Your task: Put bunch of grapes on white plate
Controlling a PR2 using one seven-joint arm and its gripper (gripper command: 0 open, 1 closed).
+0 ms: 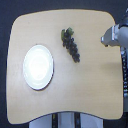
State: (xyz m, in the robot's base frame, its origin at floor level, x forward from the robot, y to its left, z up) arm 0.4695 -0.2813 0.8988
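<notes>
A bunch of grapes, dark purple-black with a greenish stem end at its upper left, lies on the wooden table a little above the middle. The white plate, round and glossy, sits on the exterior view's left side of the table, apart from the grapes and with nothing on it. My gripper reaches in from the exterior view's right edge, well to the right of the grapes and holding nothing. It is blurred and small, so its jaws cannot be made out.
The light wooden table has rounded corners, with dark floor around it. My grey arm hangs over the table's right edge. Dark table supports show below the near edge.
</notes>
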